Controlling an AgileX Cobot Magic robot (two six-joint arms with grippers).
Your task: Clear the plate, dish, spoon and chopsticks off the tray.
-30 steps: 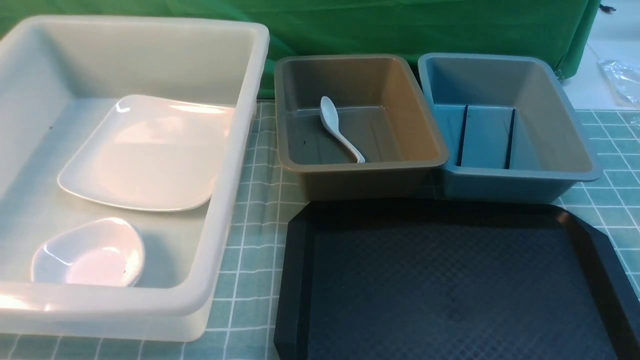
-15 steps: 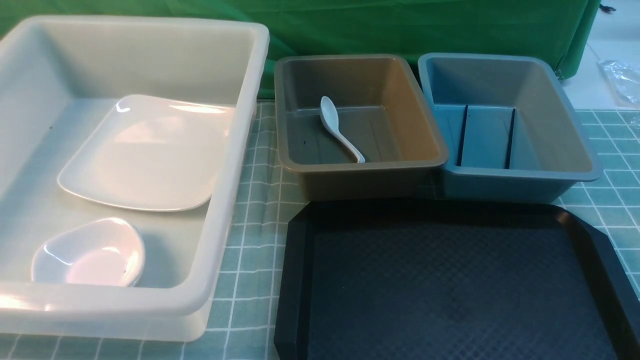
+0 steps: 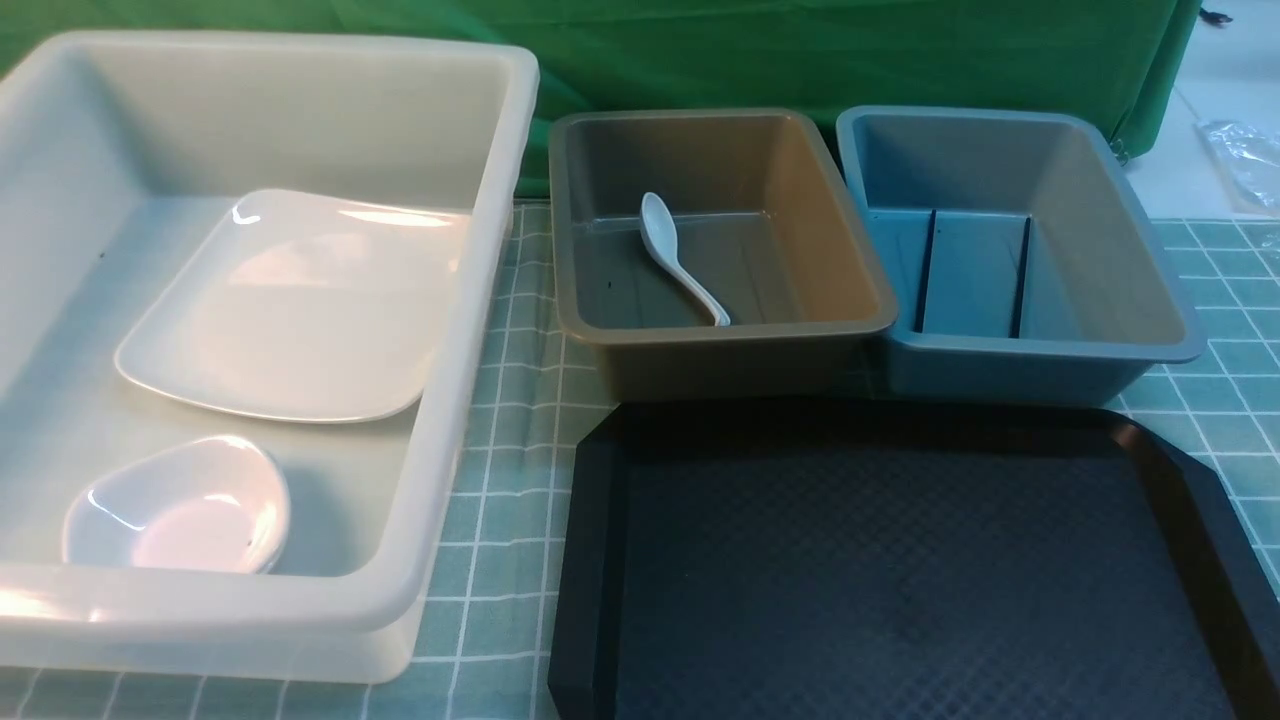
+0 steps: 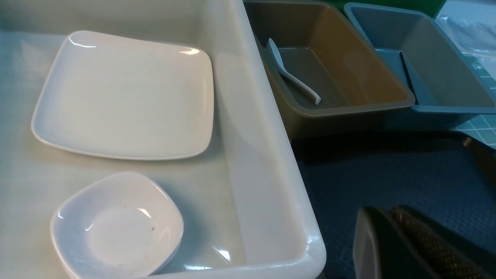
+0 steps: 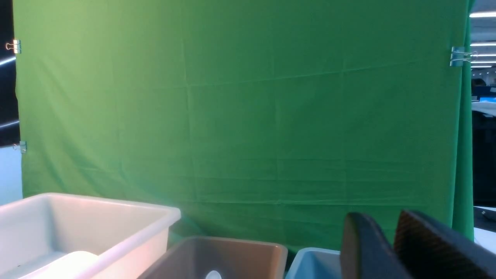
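The black tray [image 3: 900,560] lies at the front right with nothing on it. The large white plate [image 3: 290,310] and the small white dish [image 3: 180,510] rest inside the white bin [image 3: 470,300] on the left. The white spoon [image 3: 680,258] lies in the brown bin [image 3: 720,330]. Two black chopsticks [image 3: 925,270] lie apart in the blue bin [image 3: 1040,348]. Neither arm shows in the front view. My left gripper [image 4: 383,212] hovers shut over the tray [image 4: 387,170], holding nothing. My right gripper [image 5: 378,215] is raised facing the green curtain, its jaws slightly parted and empty.
The three bins stand along the back and left of the tray on a green checked cloth [image 3: 510,480]. A green curtain [image 3: 800,60] hangs behind them. The white bin's tall wall [image 4: 255,155] stands well below the left gripper.
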